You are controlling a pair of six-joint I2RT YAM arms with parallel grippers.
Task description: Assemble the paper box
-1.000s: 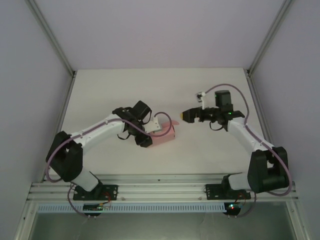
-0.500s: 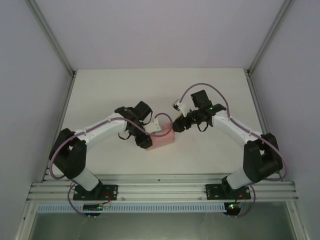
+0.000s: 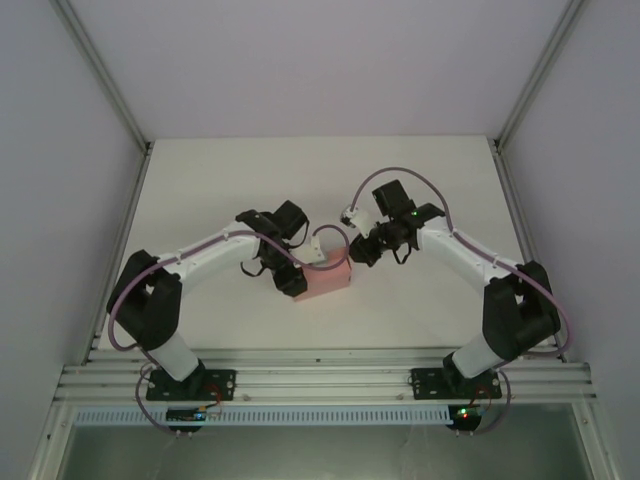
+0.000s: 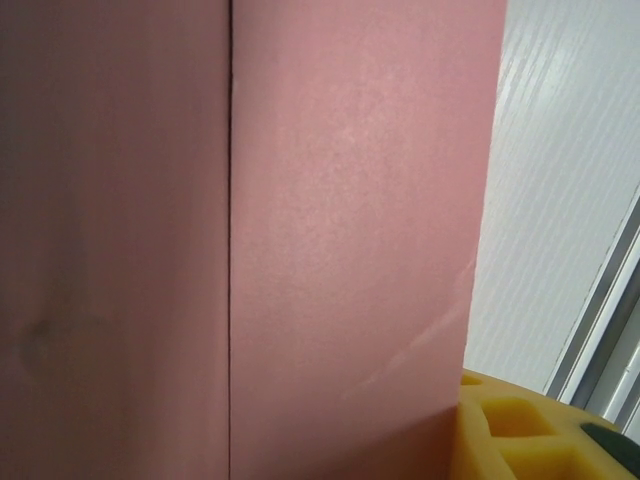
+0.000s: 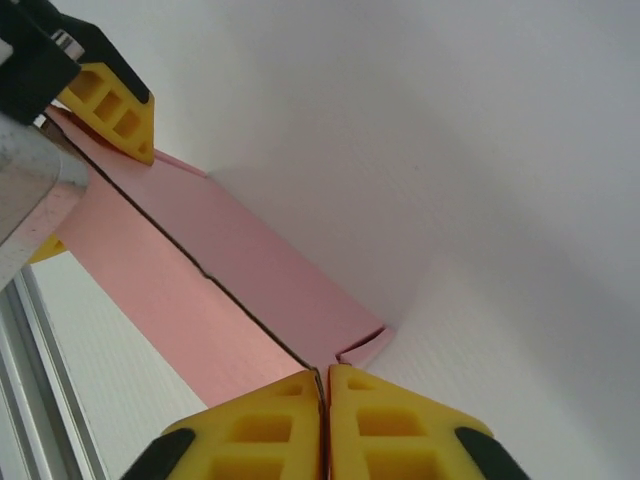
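right gripper (image 5: pixel 325 398): pads pressed shut, tips against the near end of the paper box (image 5: pixel 200 280), card between them not discernible | left gripper (image 3: pixel 292 281): clamped across the box's far end | handling: judged light, thin, easily creased; grip folded edges gently

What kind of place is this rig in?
Likely a lab test cell: white table walled by plain panels, left arm and right arm bolted to an aluminium rail, one pink paper box.
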